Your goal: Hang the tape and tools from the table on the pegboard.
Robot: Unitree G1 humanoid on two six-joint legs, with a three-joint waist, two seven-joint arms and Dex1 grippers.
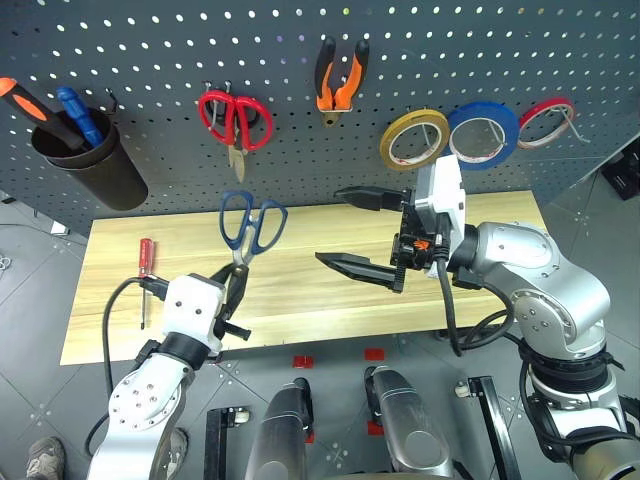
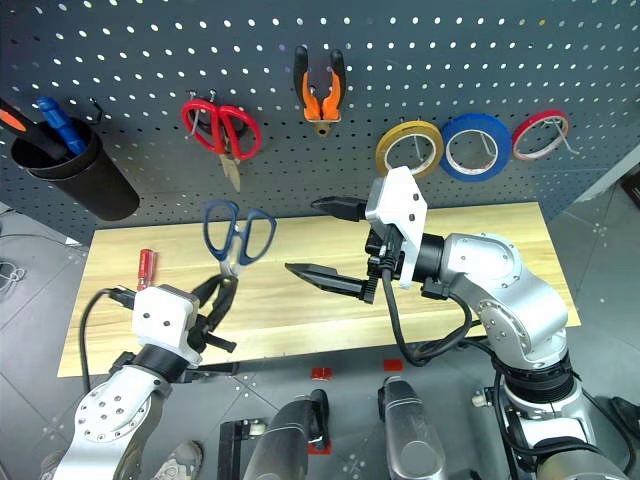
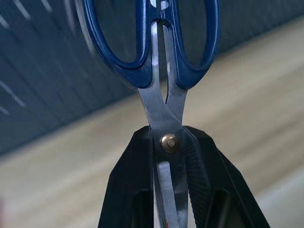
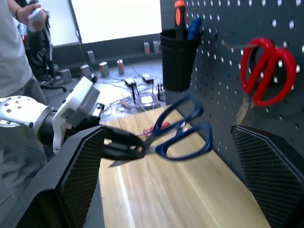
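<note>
Blue scissors lifted, ready for a hook on the pegboard

My left end effector (image 1: 236, 290) pinches the blue scissors (image 1: 250, 226) at the blades near the pivot, handles up, above the desk (image 1: 330, 300); the right end effector (image 1: 372, 232) hangs spread wide and empty. I'd guess the move is to slip one handle loop over a free pegboard (image 1: 150, 60) hook, keeping the loops facing the board. The red screwdriver (image 1: 146, 258) still lies on the desk.
</note>
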